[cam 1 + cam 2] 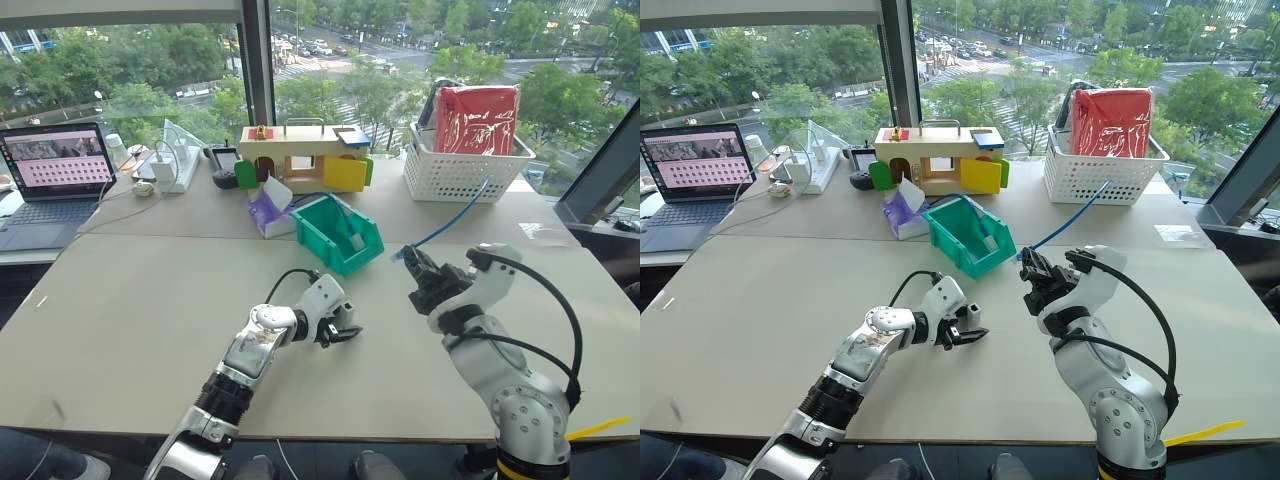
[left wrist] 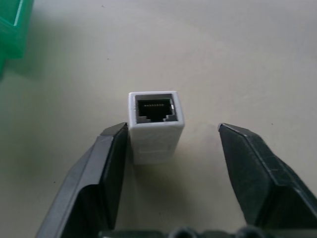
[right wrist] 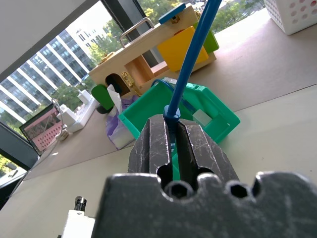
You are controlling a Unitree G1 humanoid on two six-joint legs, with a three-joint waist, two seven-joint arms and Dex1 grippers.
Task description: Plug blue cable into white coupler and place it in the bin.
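Observation:
The white coupler lies on the table with its dark socket facing toward my left gripper. That gripper is open around it: one finger touches the coupler's side, the other stands apart. In the head views my left gripper sits low on the table in front of the teal bin. My right gripper hovers above the table to the right of the bin, shut on the blue cable. The cable rises from between its fingers, and its plug end pokes out toward the bin.
A white lattice basket with a red bag stands at the back right. Behind the bin are a wooden toy house and a purple tissue pack. A laptop and white power adapters sit at the far left.

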